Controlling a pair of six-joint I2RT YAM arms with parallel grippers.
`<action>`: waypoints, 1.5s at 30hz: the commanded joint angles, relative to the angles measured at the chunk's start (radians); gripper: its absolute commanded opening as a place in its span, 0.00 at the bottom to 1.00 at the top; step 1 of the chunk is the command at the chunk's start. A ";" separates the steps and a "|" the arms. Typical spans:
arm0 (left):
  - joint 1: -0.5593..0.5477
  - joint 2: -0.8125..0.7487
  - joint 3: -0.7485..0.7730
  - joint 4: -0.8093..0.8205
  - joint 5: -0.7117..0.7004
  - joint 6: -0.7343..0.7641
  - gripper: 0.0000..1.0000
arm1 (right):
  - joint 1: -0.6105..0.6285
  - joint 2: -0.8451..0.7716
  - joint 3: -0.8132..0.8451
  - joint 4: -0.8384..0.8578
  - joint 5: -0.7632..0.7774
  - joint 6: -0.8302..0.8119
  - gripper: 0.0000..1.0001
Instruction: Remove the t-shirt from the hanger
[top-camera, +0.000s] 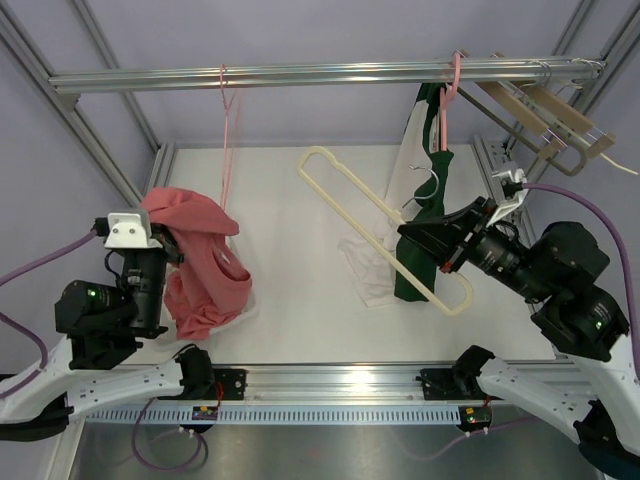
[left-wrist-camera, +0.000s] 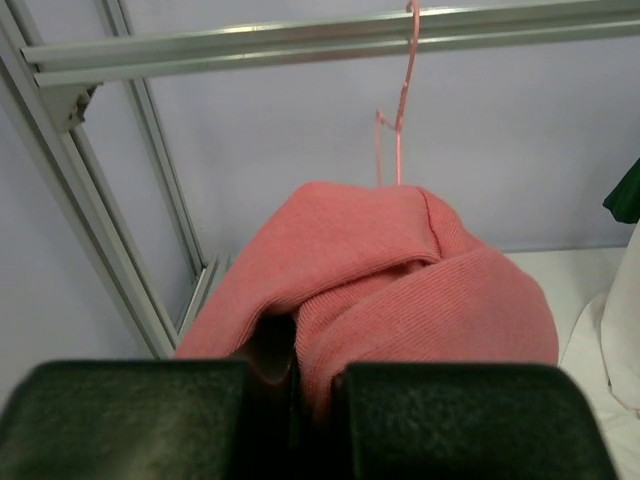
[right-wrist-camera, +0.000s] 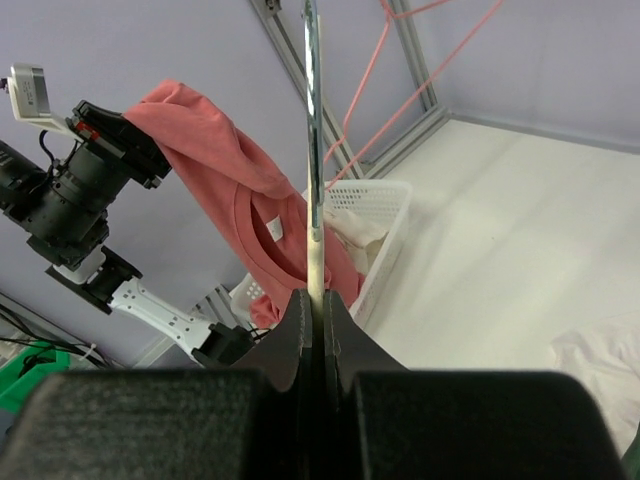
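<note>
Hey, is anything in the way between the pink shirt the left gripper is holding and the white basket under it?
Nothing visible blocks it. The left gripper is shut on the pink shirt, whose lower end reaches down to the white basket. The thin pink hanger hangs just behind the shirt.

Top camera looks down from behind; close wrist cameras both share the pink t-shirt (top-camera: 200, 255).

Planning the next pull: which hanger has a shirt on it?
The right-hand pink hanger, carrying the green shirt. The left pink hanger is bare; the right gripper holds the cream hanger.
</note>
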 joint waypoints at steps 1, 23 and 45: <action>0.013 -0.044 -0.043 -0.013 -0.060 -0.186 0.00 | -0.002 0.016 -0.005 0.052 -0.023 -0.008 0.00; 0.224 0.005 -0.014 -1.403 -0.166 -1.629 0.00 | 0.001 0.331 0.187 0.014 0.120 -0.103 0.00; 1.456 0.343 -0.212 -0.545 1.003 -1.176 0.02 | 0.050 0.604 0.438 -0.043 0.333 -0.181 0.00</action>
